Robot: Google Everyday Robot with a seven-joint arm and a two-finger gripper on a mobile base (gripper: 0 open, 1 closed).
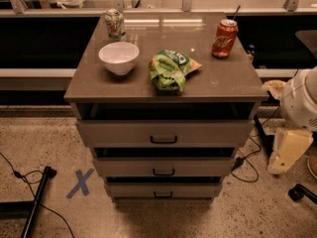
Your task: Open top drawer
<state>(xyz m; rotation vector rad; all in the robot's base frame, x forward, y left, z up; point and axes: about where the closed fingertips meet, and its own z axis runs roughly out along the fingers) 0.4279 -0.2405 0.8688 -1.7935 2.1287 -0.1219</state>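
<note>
The top drawer [163, 132] is the widest of three grey-beige fronts on the cabinet, with a small dark handle [163, 140] at its centre. A dark gap shows between it and the cabinet's top. My arm [302, 108] shows as white and cream parts at the right edge, beside the cabinet's right side and apart from it. My gripper is in view there.
On the cabinet top [223, 78] stand a white bowl [119, 57], a green chip bag [171, 69], a red soda can [224, 38] and a green can [114, 24]. Two narrower drawers [163, 167] sit below. A blue X [80, 183] marks the floor; cables and a black stand [37, 202] lie left.
</note>
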